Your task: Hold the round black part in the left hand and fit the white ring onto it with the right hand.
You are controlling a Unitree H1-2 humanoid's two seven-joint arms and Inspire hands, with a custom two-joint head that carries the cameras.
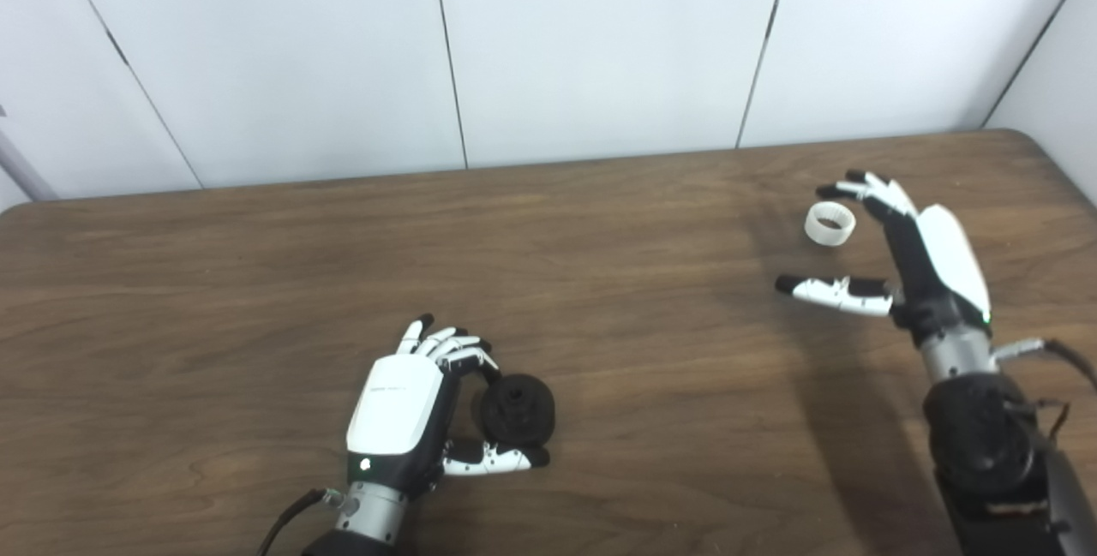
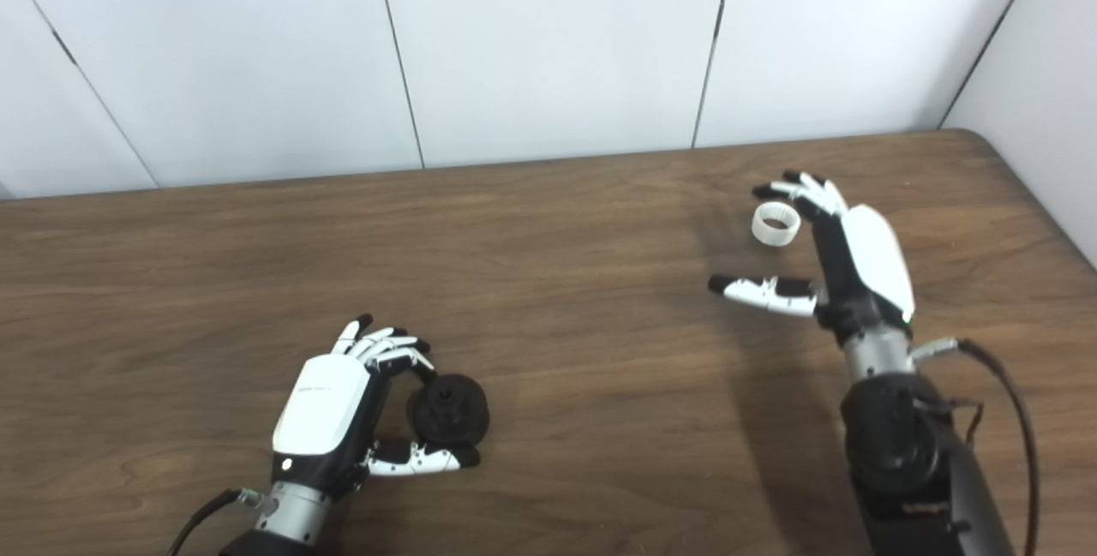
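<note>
Left eye view. We see the wooden table against a white panelled wall. Our left hand lies low at the near edge, fingers curled over the top of the round black part and thumb reaching under its near side; the part sits on the tabletop within that grasp. Whether the fingers press on it firmly we cannot tell, but they look closed around it. Our right hand is at the far right, spread wide with nothing in it, thumb pointing left and fingers arched forward. The white ring lies on the table just beside the fingertips, between them and the thumb; contact cannot be settled here.

Right eye view. Same layout, shifted left in the frame. Left hand wraps the black part, thumb along its near edge. The ring rests just left of the right hand, whose fingers stay apart and hold nothing. The two hands are well apart across the table.
</note>
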